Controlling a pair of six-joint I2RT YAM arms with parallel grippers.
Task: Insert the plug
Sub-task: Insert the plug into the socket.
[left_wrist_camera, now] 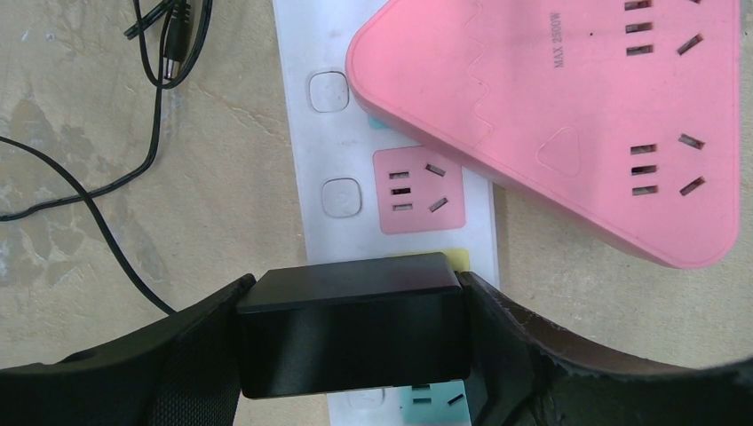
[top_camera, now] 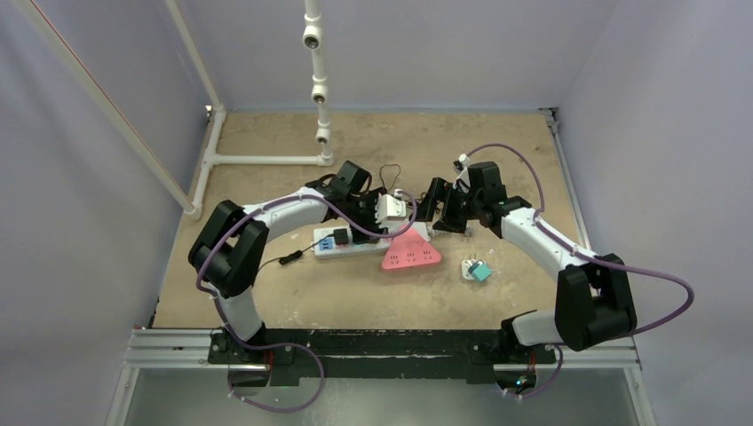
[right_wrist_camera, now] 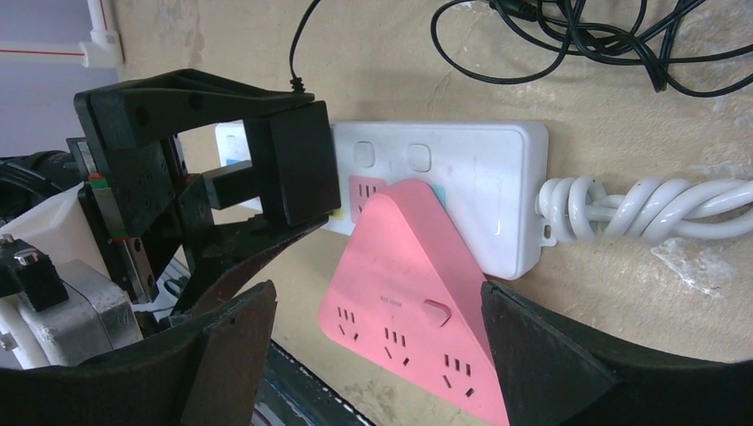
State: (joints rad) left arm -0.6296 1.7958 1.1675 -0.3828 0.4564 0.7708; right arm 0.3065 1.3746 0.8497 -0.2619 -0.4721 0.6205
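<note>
1. We find the plug (left_wrist_camera: 355,311), a plain black block with squared edges and a matt top, held at its short ends by the left jaws; one black finger (left_wrist_camera: 191,355) is at its 9 o'clock and the other at its 3 o'clock; its pins are hidden beneath it.
2. The relation that counts shows in the left wrist view: the white power strip (left_wrist_camera: 297,160) runs from 12 to 6 o'clock; the plug's long axis lies across it from 9 to 3; the block sits over the strip's yellow socket panel (left_wrist_camera: 455,258), of which only a corner shows; so the target lies straight below the jaws, not off to a side.
3. We cannot tell whether the pins have entered the holes; the right wrist view shows the block close against the strip's face, but the seam is in shadow.
4. Neighbours of the plug: a pink socket (left_wrist_camera: 410,189) at 12 o'clock, a teal one (left_wrist_camera: 435,399) at 6, and the pink triangular strip (left_wrist_camera: 568,115) at 1 o'clock, overlapping the white strip's edge.
5. The left arm (top_camera: 266,217) is the nearer, since it holds the plug; the right arm (top_camera: 542,235) hangs at 3 o'clock of it in the top view, its jaws spread wide and gripping nothing, over the pink triangle.
6. We judge the next move to be the left jaws opening to let go of the plug.
</note>
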